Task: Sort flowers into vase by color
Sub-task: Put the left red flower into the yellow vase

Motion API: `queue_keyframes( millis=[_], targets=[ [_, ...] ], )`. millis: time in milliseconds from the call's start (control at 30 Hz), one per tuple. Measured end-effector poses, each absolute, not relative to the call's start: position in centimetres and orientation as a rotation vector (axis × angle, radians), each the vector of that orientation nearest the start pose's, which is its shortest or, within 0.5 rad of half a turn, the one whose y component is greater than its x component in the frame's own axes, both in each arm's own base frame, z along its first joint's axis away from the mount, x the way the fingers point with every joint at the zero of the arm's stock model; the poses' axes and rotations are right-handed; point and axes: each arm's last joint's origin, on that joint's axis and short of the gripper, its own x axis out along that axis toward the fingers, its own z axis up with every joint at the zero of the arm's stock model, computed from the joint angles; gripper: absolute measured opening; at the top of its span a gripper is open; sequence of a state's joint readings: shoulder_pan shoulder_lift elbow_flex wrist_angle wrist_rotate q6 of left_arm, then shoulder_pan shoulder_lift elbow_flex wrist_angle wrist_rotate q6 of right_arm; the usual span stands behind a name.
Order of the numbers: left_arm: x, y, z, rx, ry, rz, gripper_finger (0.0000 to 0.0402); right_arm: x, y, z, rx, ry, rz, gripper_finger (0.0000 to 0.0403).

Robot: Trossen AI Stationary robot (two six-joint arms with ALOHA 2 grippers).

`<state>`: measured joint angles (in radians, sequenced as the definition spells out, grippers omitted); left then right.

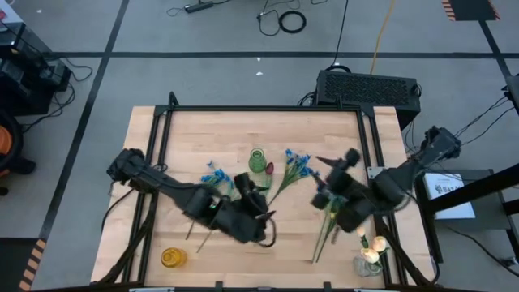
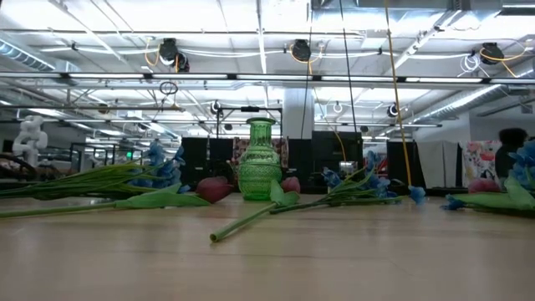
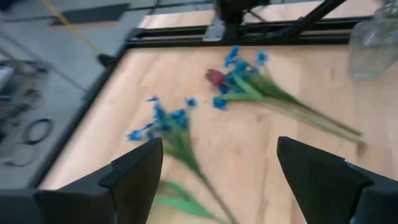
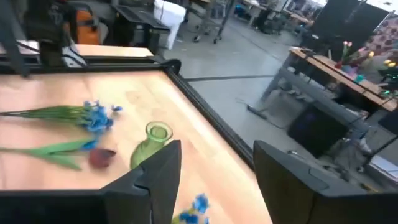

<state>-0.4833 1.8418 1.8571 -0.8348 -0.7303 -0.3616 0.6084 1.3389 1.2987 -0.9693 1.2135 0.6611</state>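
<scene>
High view: cream tulips (image 1: 375, 243) already fill one vase; blue flowers (image 1: 298, 165) and red tulip (image 1: 268, 169) lie beyond both spread hands, left hand (image 1: 258, 212) and right hand (image 1: 328, 195), unsorted.

You have the green vase (image 1: 257, 160) standing upright near the middle of the table (image 1: 186, 130), with one cluster of flowers (image 1: 216, 177) lying to its left and another cluster (image 1: 297, 165) to its right, stems trailing toward the near edge. At the near left corner sits a small jar (image 1: 172, 258), and at the near right corner a second vase (image 1: 370, 261) holds tulips (image 1: 376, 244), with loose stems (image 1: 324, 231) lying just left of it. Your left gripper (image 1: 261, 212) hangs between the green vase and the near edge, and your right gripper (image 1: 321, 197) is over the stems right of that vase.
</scene>
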Motion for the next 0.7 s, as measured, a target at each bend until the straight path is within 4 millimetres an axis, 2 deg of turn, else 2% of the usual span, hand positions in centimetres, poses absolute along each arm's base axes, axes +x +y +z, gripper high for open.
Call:
queue_keyframes(
  millis=[133,300,467,700],
  targets=[
    [33.3,-17.9,36.6,0.141,0.572,0.454,0.0321,25.7,11.5,34.8,-0.193,0.430,-0.577,0.0192],
    [30.3,-19.0,35.2,0.221,0.592,0.606,0.0321,28.8,11.0,34.6,-0.238,0.454,-0.358,0.0192],
    [28.9,-18.7,32.7,0.352,0.627,0.690,0.0321,31.1,10.2,32.2,-0.282,0.570,-0.224,0.0192],
    [29.1,-17.2,30.0,0.445,0.697,0.740,0.0321,34.2,9.9,27.9,-0.267,0.687,-0.198,0.0192]
  ],
)
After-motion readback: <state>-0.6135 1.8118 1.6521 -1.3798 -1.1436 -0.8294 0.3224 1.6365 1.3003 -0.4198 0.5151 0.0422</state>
